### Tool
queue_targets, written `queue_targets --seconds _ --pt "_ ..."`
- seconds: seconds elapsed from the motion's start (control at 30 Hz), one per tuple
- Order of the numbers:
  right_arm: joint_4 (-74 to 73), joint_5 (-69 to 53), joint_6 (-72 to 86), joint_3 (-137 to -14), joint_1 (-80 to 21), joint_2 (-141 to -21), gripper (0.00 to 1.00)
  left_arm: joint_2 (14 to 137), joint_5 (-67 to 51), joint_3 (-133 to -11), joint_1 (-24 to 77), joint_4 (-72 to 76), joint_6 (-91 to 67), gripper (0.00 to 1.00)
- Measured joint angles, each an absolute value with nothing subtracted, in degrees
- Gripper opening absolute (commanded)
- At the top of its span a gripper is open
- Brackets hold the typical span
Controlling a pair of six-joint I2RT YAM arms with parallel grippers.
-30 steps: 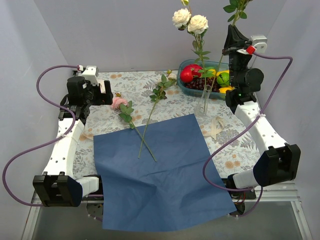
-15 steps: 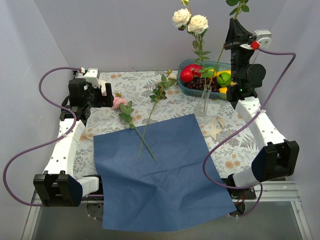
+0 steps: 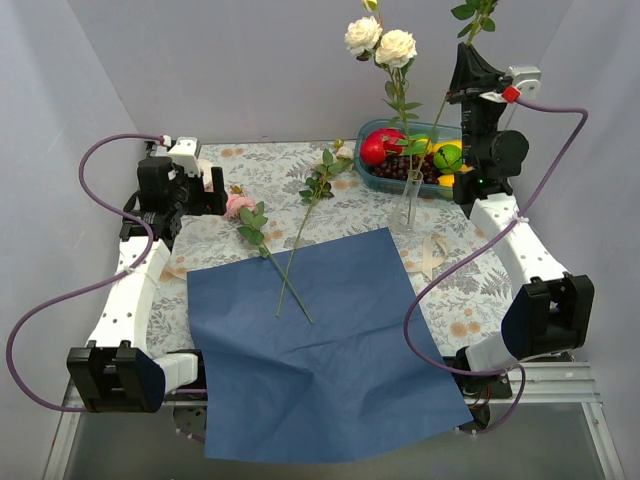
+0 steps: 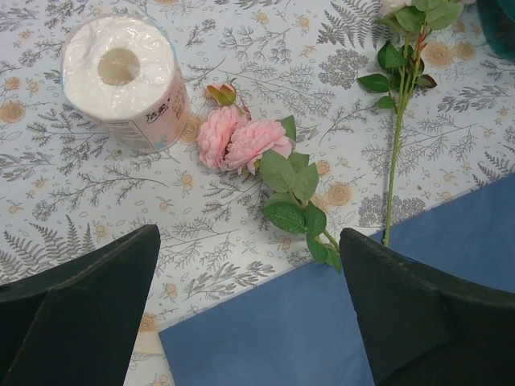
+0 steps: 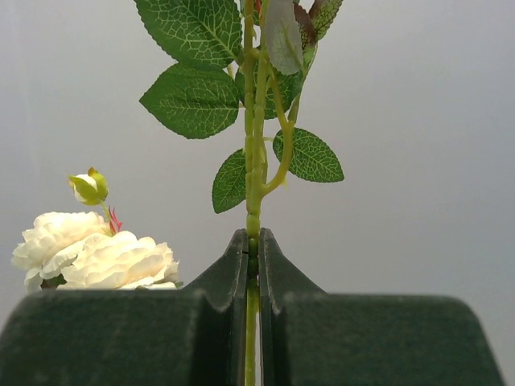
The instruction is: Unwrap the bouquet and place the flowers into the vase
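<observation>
While the flat dark-blue wrapping paper sheet [image 3: 320,350] is lying unfolded, the right gripper [image 5: 251,249] is edging upward, pinching a green leafy stem [image 5: 254,161] — likely aiming it at the narrow clear glass vase [image 3: 406,212], where cream roses [image 3: 381,42] are standing; the left gripper [image 4: 249,241] is hovering spread above pink roses [image 4: 241,141].

Teal fruit tray [image 3: 368,172] far right on a fern-print tablecloth [image 3: 270,168], 1 wrapped paper roll [image 4: 121,76] far left

Pale grey walls [image 3: 200,70], floral tablecloth [image 3: 268,165]
</observation>
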State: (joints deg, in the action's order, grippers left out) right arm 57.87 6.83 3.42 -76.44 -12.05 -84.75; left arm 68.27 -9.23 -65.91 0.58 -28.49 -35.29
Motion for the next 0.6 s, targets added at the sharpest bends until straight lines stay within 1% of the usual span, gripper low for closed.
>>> queue_targets --seconds 0.6 --pt "61.5 5.4 5.1 -69.2 -11.3 -85.1 0.01 69.2 -9.2 -66.1 0.6 -29.1 -34.9 0.95"
